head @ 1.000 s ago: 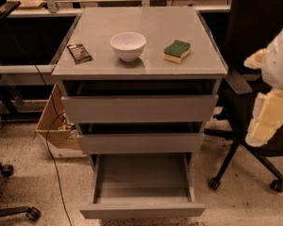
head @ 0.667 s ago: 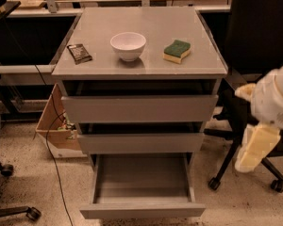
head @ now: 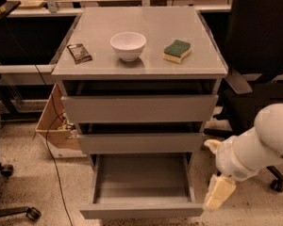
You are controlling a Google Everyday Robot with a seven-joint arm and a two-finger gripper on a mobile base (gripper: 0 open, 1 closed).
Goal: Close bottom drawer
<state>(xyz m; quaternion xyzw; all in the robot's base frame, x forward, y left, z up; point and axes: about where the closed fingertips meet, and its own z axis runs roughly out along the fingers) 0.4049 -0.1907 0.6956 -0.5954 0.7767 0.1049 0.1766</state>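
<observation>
Plain grey bottom drawer [head: 141, 212] — pulled out, unmoved; cream gripper [head: 220, 192] has dropped beside its front-right corner, fully open — push likely next.

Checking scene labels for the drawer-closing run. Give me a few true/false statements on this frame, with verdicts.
1. The bottom drawer is pulled out. True.
2. A sponge lies in its tray. False: the tray shows nothing in it; the sponge sits on the cabinet top.
3. The bowl stands between the packet and the sponge. True.
4. The tool hangs over the bowl. False: it is low, beside the bottom drawer's front corner, on the picture's right.
</observation>
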